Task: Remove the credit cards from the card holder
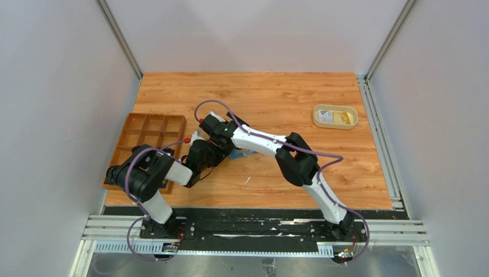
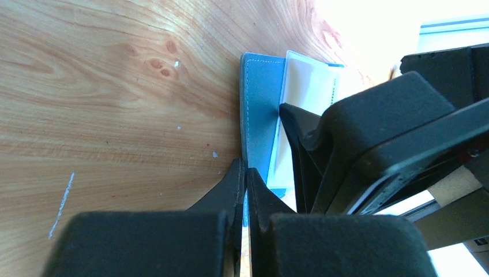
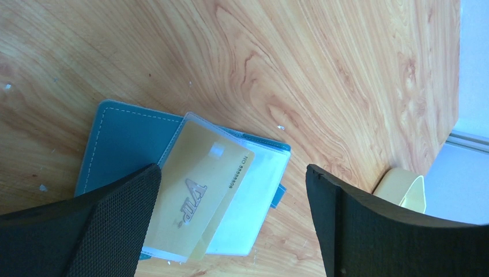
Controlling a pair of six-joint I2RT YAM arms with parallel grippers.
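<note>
Right wrist view: released right gripper (image 3: 232, 171) straddles a gold plastic credit card (image 3: 202, 190), four o'clock on the blue folding card holder (image 3: 127, 135) clenched by the left gripper (image 2: 245, 184); next, pinch and pull.

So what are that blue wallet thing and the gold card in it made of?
The card holder looks like matte blue leather or imitation leather, given the pale stitching along its edge. Its inner sleeves look like clear glossy plastic. The gold credit card seems to be shiny plastic with a metallic sheen and printed lettering.
</note>
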